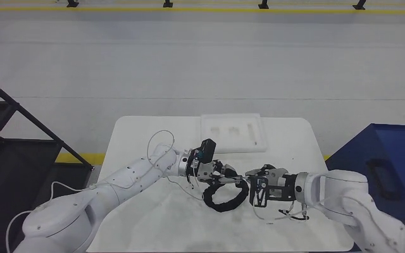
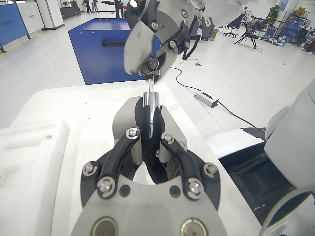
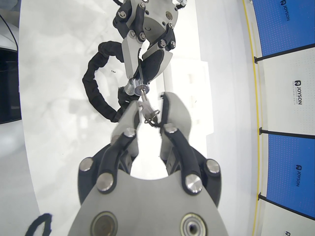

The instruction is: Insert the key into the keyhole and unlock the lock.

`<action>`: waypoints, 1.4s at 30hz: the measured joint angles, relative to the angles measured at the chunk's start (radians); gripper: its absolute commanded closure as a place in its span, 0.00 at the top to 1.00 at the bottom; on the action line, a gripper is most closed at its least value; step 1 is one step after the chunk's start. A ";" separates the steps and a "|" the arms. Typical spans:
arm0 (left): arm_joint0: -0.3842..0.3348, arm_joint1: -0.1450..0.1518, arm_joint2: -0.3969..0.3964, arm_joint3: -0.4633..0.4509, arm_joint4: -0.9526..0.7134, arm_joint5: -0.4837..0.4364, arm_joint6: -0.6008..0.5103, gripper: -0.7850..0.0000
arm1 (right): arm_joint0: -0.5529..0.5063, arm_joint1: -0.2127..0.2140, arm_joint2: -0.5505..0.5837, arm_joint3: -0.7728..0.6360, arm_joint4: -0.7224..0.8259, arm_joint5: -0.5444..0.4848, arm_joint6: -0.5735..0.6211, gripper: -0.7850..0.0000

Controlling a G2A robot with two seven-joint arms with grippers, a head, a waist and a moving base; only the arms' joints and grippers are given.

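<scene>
Left hand (image 2: 147, 110): nearest the lens, closed on the lock (image 2: 151, 100), chrome barrel pinched between both pads and held above the counter (image 2: 73, 104).
Key (image 2: 150, 67): blade tip entered into the barrel's end, a good part of the blade bare between head and chrome; seemingly not seated.
Keyhole (image 3: 142, 90): round face at the barrel's end, met by the blade at a slight slant in the right wrist view.
Right hand (image 3: 151, 100): closing on the key's dark head, fingers still apart around it, split ring (image 3: 154, 113) dangling just beside them.
Step in hand: judged as insertion, turn not yet begun.
Doing it well: bring blade and barrel onto one axis first; push straight, no sideways lean; stop at the shoulder; only then twist about the blade's own axis, rolling the wrist rather than sweeping it.
Bracing: firm left grip needed against the twist, or else a barrel rolling in the pads.
Risk: bent blade or slipped head if pushed while askew.
Cable (image 3: 94, 92): black sleeved loop running from the lock down onto the counter, slack, no pull on the barrel apparent.
Foam tray (image 1: 231, 131): white, at the counter's far side, well apart from both hands.
</scene>
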 measured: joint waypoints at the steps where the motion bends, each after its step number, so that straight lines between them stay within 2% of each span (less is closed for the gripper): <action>1: 0.000 -0.001 0.000 0.001 -0.001 0.000 0.000 0.00 | -0.005 0.000 0.002 0.001 0.001 -0.002 -0.002 0.07; 2: 0.000 -0.001 0.000 0.002 -0.001 0.000 0.000 0.00 | -0.009 0.001 0.003 0.002 0.004 -0.004 -0.002 0.02; 3: 0.000 -0.002 0.000 0.002 -0.001 0.000 0.000 0.00 | -0.012 0.001 0.004 0.003 0.009 -0.006 -0.002 0.00; 9: -0.003 -0.005 0.000 0.007 0.002 0.000 0.000 0.00 | -0.038 0.000 0.029 0.047 0.181 0.032 -0.030 0.00; 15: -0.006 -0.008 0.000 0.007 0.005 0.000 0.000 0.00 | -0.039 -0.001 0.044 0.074 0.389 0.123 0.058 0.00; 22: -0.018 -0.011 0.000 0.014 0.030 0.000 0.000 0.00 | -0.014 -0.006 0.019 0.123 0.657 0.240 0.171 0.00; 29: -0.029 -0.012 -0.001 0.028 0.059 0.000 0.000 0.00 | 0.017 -0.014 -0.015 0.164 0.857 0.366 0.277 0.00; 30: -0.031 -0.012 -0.001 0.030 0.062 0.000 0.000 0.00 | 0.023 -0.015 -0.018 0.166 0.875 0.376 0.287 0.31; 31: -0.033 -0.012 -0.001 0.035 0.069 0.000 0.000 0.00 | 0.032 -0.016 -0.022 0.168 0.888 0.383 0.296 1.00; 36: -0.037 -0.012 0.000 0.075 0.111 0.000 0.000 0.00 | 0.051 -0.020 -0.028 0.181 0.900 0.389 0.306 1.00; 42: -0.036 -0.025 0.000 0.149 0.161 0.000 -0.038 0.00 | 0.055 -0.022 -0.024 0.202 0.932 0.391 0.302 1.00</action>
